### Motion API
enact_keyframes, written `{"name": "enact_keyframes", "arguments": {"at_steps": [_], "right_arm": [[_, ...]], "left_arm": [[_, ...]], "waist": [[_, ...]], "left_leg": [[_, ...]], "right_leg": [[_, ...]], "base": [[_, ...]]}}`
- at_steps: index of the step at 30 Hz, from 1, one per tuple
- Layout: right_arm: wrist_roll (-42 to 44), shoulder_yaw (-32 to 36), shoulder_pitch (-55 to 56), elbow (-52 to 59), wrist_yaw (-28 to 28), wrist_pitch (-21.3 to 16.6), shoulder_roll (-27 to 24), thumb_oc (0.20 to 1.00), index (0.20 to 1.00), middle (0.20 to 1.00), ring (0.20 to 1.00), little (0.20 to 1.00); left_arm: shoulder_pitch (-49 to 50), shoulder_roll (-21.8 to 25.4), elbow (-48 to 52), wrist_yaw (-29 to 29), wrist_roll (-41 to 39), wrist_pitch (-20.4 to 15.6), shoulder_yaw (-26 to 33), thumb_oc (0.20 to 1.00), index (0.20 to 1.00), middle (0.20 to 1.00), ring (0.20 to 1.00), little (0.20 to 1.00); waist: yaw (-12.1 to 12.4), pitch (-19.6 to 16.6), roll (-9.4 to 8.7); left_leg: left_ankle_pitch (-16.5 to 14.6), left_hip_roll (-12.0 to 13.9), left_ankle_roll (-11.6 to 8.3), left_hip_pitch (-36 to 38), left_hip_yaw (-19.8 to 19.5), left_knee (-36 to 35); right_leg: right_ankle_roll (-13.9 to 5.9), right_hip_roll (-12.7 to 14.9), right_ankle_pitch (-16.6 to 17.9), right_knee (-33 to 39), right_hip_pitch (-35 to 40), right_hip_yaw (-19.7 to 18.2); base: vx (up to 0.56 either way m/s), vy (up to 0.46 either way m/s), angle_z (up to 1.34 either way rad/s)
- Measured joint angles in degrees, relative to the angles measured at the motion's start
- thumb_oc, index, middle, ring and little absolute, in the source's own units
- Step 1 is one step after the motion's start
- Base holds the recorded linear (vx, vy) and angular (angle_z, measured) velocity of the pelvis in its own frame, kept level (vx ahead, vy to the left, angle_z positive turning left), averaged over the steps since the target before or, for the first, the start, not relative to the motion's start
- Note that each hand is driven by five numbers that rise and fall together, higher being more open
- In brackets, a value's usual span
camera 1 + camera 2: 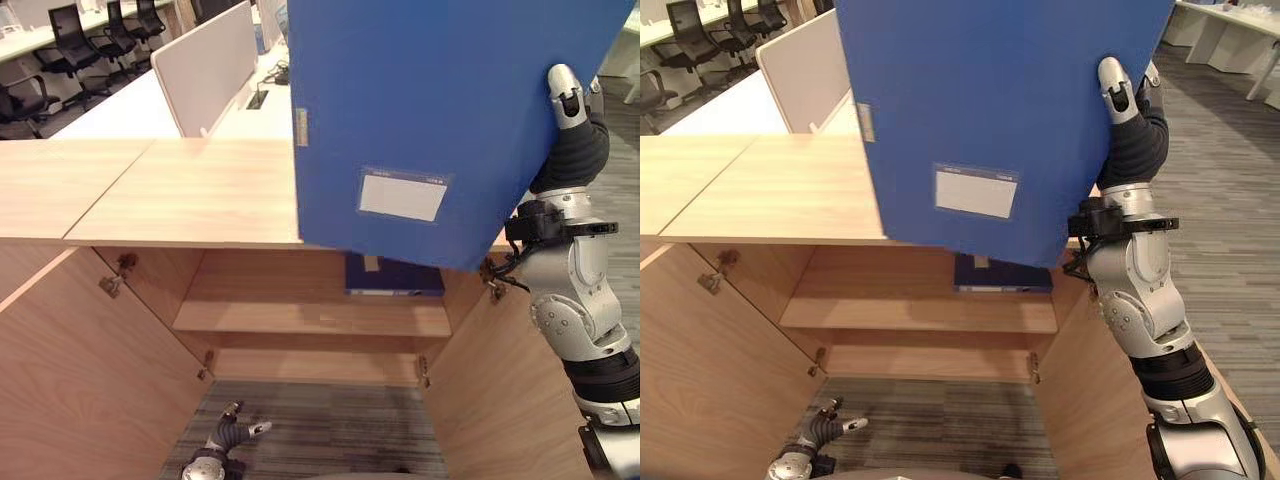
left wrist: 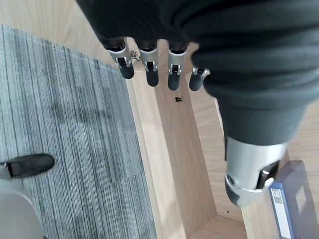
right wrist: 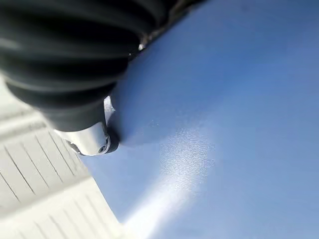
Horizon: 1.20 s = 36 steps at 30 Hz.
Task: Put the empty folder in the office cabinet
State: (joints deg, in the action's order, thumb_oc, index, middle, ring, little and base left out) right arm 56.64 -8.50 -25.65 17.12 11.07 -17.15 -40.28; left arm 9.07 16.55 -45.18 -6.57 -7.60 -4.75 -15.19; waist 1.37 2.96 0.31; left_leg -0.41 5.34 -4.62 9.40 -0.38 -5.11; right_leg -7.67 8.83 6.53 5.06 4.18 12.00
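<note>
While gripping its right edge, the right hand [image 1: 1120, 95] is holding the large blue folder [image 1: 440, 110], white-labelled, upright and slightly tilted above the open cabinet [image 1: 310, 320]; left hand [image 1: 232, 432] is hanging relaxed.

Cabinet mouth open, right half crowded

Both cabinet doors [image 1: 70, 370] stood swung wide, leaving the shelf [image 1: 300, 318] bare across its left and middle. A dark blue binder [image 1: 395, 275] occupied the shelf's right end. The big blue folder [image 1: 440, 110], gripped at its right edge by the right hand [image 1: 568, 100], hung in front of the cabinet top [image 1: 190, 190] and screened the upper right of the opening. The left hand [image 1: 232, 432] hung low over the carpet [image 1: 320, 425], fingers relaxed.
</note>
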Motion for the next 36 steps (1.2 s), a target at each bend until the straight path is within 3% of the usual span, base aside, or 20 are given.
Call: {"name": "enact_keyframes", "arguments": {"at_steps": [2,5,6,8,17,27,36], "right_arm": [[4.27,-0.56,0.0,1.45,-2.44,0.0,-0.96,0.2,0.2,0.2,0.2,0.2],[8.66,-1.04,0.0,2.94,-5.66,0.11,-6.17,0.2,0.2,0.2,0.2,0.2],[11.49,-2.18,-0.15,3.78,-8.6,0.57,-13.16,0.2,0.2,0.2,0.2,0.2],[11.98,-3.24,-0.38,4.02,-11.98,1.99,-19.5,0.2,0.2,0.2,0.2,0.2],[14.23,-6.51,-0.36,5.03,-22.45,6.66,-28.87,0.2,0.2,0.2,0.2,0.2],[11.35,-12.53,1.19,4.52,-25.71,11.38,-29.33,0.2,0.2,0.2,0.2,0.2],[9.72,-14.28,5.5,-0.25,-25.62,14.19,-22.45,0.2,0.2,0.2,0.2,0.2]], "left_arm": [[0.03,-0.1,-0.39,0.04,0.0,0.06,0.0,1.0,1.0,1.0,1.0,1.0],[-0.1,-0.06,-0.42,0.23,0.01,0.05,0.04,1.0,1.0,1.0,1.0,1.0],[-0.22,0.03,-0.44,0.71,0.03,-0.03,0.06,1.0,1.0,1.0,1.0,1.0],[-0.17,0.25,-0.54,0.98,0.04,-0.09,0.09,1.0,1.0,1.0,1.0,1.0],[-0.48,0.27,-2.08,2.9,0.08,-2.08,0.03,1.0,1.0,1.0,1.0,1.0],[-0.64,2.61,5.13,4.47,-0.02,-3.57,0.06,1.0,1.0,1.0,1.0,1.0],[0.19,6.88,23.5,8.63,-9.15,-4.33,0.09,1.0,1.0,1.0,1.0,1.0]], "waist": [[-0.68,-0.03,-0.2],[-0.91,-0.12,-0.36],[-0.95,-0.13,-0.37],[-0.98,-0.17,-0.42],[-2.35,-0.07,-0.65],[-1.29,0.54,-0.38],[0.69,1.48,-0.05]], "left_leg": [[0.01,-0.01,0.0,0.02,0.0,0.0],[0.02,-0.02,-0.01,0.09,0.01,0.01],[0.02,-0.03,-0.01,0.12,0.04,0.01],[0.02,0.02,-0.01,0.21,0.04,0.01],[0.04,0.05,-0.03,0.33,0.06,0.0],[0.05,0.0,-0.03,0.2,-0.09,0.02],[0.16,0.04,-0.13,-0.13,-1.52,0.17]], "right_leg": [[-0.03,0.02,0.05,0.0,0.02,-0.07],[-0.04,0.02,0.09,0.0,0.02,-0.16],[-0.05,0.03,0.09,0.0,0.04,-0.16],[-0.05,-0.03,0.08,0.0,0.12,-0.16],[-0.05,-0.06,0.18,0.0,0.14,-0.35],[-0.04,0.02,0.17,0.0,0.13,-0.17],[0.13,0.07,0.02,0.0,0.71,1.28]], "base": [[0.0,0.0,0.0],[0.0,0.0,0.0],[0.0,0.0,0.0],[0.0,0.0,0.0],[0.0,-0.001,-0.01],[0.0,0.0,0.0],[0.0,-0.011,0.08]]}}
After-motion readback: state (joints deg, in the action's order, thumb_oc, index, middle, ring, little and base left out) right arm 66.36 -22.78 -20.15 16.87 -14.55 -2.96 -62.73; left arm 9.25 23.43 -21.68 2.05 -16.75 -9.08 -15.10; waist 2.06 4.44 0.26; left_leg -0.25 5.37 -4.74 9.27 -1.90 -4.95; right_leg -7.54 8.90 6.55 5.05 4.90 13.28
